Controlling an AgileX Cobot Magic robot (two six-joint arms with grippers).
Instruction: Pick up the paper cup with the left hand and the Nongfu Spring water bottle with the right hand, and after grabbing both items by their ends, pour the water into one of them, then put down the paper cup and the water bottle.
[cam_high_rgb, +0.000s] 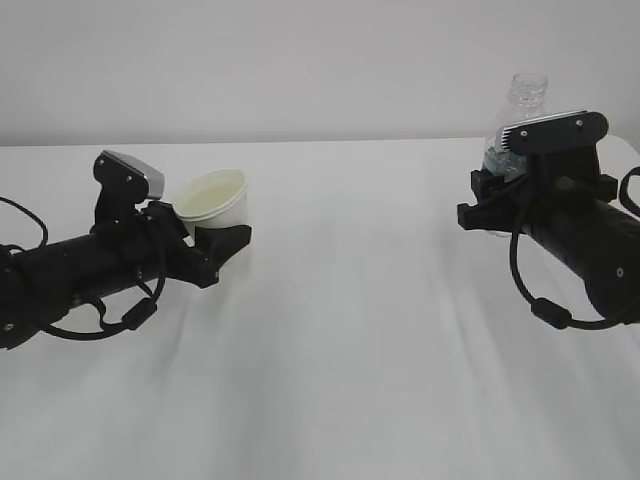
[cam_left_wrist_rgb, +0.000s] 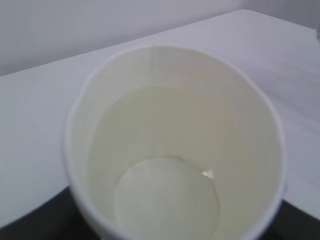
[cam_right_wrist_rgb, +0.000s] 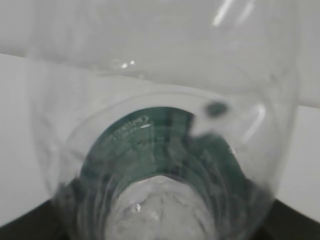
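While the left hand (cam_high_rgb: 215, 250) grips the cup (cam_high_rgb: 213, 200) and the right hand (cam_high_rgb: 500, 195) clamps the bottle (cam_high_rgb: 520, 110), I should set the cup down, then the bottle.

The left hand (cam_high_rgb: 95, 270) is laid low and nearly level, reaching in from the left edge toward the middle, with black cables looped beneath it and a grey block raised above the wrist. Its claw (cam_high_rgb: 215, 245) is seen closed around the base of the paper cup (cam_high_rgb: 213, 203). The right hand (cam_high_rgb: 585, 245) is angled in from the right edge, a grey plate topping the wrist. Its claw (cam_high_rgb: 500, 195) is clamped about the lower part of the Nongfu Spring water bottle (cam_high_rgb: 522, 105), held upright
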